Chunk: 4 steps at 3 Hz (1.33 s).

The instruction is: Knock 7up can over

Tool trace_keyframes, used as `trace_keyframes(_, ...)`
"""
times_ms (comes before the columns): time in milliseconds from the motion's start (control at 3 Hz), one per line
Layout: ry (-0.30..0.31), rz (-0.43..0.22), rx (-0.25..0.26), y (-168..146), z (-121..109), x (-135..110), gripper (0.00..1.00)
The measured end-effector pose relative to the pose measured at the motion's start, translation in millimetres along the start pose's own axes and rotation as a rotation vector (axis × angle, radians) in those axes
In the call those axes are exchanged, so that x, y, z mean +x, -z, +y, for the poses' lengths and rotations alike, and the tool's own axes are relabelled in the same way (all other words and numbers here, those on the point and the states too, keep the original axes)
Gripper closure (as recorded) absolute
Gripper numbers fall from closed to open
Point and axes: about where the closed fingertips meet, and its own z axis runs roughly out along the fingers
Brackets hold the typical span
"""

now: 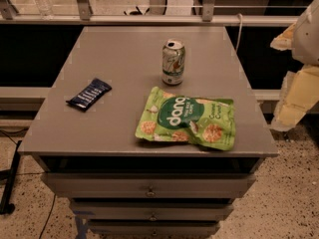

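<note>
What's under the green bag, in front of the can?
Only grey tabletop shows around the bag; anything beneath is covered. The can stands upright just behind it. The gripper is in view; the arm is at the right edge.

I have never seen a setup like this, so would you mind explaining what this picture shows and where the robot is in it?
There is a single camera view, looking down at a grey cabinet top with drawers below. Where the camera is mounted I cannot say. The robot is a mobile machine with one arm. The pale white-and-yellow shape at the right edge appears to be the end of that arm, the gripper, off to the side and apart from everything on the cabinet. The 7up can stands upright near the back middle. A flat green snack bag lies just in front of it, and a dark blue wrapped bar lies towards the left of the picture. Nothing appears to be held, and the can is not yet knocked over.
</note>
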Motion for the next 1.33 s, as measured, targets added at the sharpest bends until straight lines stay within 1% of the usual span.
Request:
trace_keyframes(333,-0.002,-0.014,0.0,-1,-1,-1,0.0)
trace_keyframes(667,-0.008,-0.05,0.0,-4,-5,-4,0.0)
trace_keyframes(1000,0.046,-0.145,-0.041,-19,-25,-27,0.0)
trace_keyframes(1333,0.078,-0.234,-0.085,-41,-49,-44,0.0)
